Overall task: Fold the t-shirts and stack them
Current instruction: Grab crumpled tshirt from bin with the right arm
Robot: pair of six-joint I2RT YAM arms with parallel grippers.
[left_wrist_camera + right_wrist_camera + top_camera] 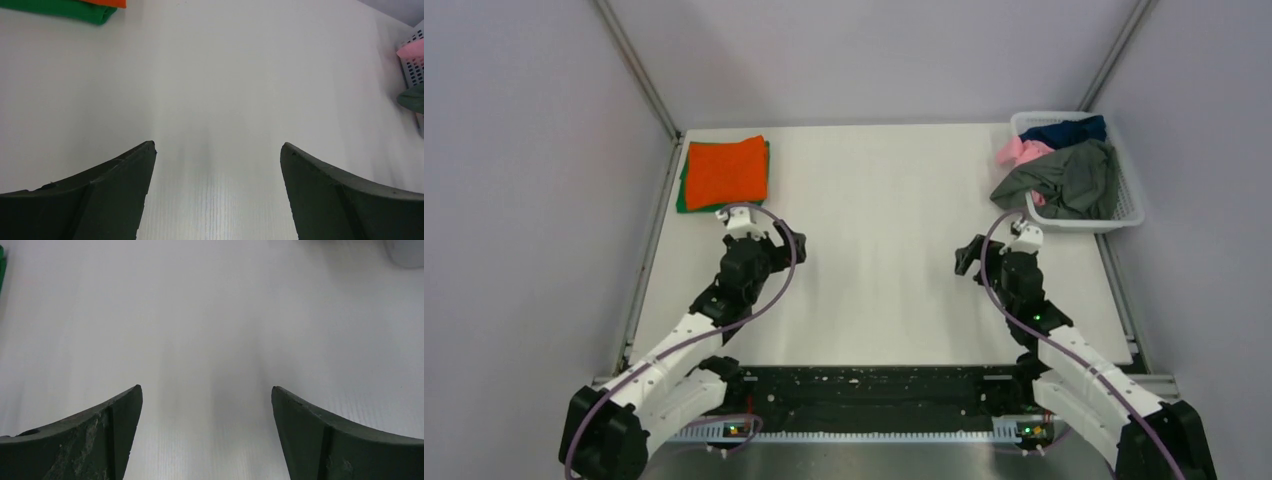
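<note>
White table (874,230) between grey walls (524,150) holds folded orange t-shirt (726,170).

no legible txt, labels, nos. anywhere

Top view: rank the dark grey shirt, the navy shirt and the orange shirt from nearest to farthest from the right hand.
Measured from the right hand:
1. the dark grey shirt, spilling over the near-left rim of the basket, on the right side.
2. the navy shirt, at the basket's far end.
3. the orange shirt, folded at the far-left corner on the green shirt.
</note>
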